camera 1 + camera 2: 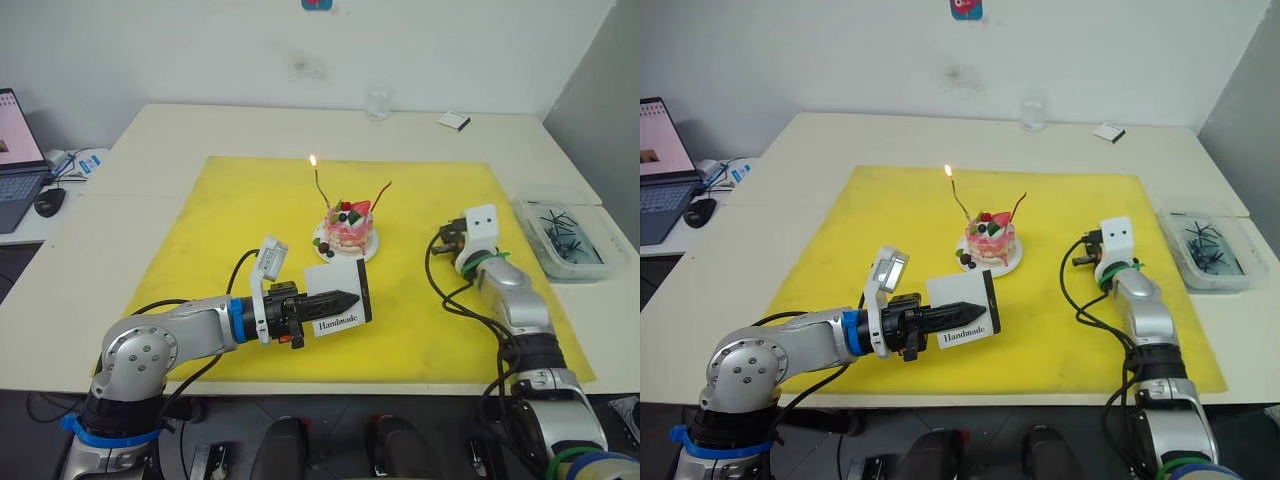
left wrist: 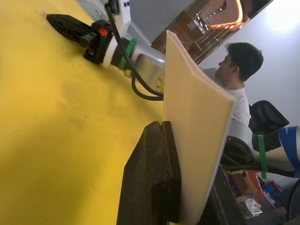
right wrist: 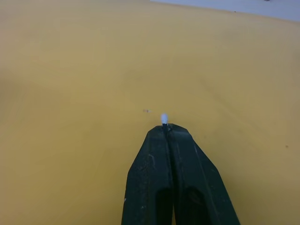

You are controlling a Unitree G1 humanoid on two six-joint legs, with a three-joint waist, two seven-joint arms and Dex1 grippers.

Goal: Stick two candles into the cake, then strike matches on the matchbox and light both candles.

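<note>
Taking the small round pink-layered cake (image 1: 348,232) on its white plate as the landmark, the scene runs like this from the robot's left. Left of the cake and nearer the robot, the left gripper (image 1: 338,299) is clenched on the flat white "Handmade" matchbox (image 1: 340,292), held on edge just above the yellow mat (image 1: 190,240) that covers the pale worktop (image 1: 90,260); the left wrist view shows the black fingers (image 2: 154,178) pinching the box's face. In the cake stand the two thin wiry candles: the tan-brown one (image 1: 319,185) on its left side carries a small flame at its tip, while the red one (image 1: 381,195) on its right side leans outward and looks unlit. Right of the cake and well apart from it, the right gripper (image 3: 165,126) hovers low over bare mat, its fingers pressed together on what looks like a match with a pale tip (image 3: 164,118) poking out between them. Further right still, a clear plastic tray (image 1: 535,215) holds dark sticks.

My read is that one candle remains to be lit. The risks: the match is pinched near its head, so striking could snap it or bring flame onto the fingers; the matchbox may slip or twist under the strike; and reaching across could knock the burning candle or brush the leaning red one
</note>
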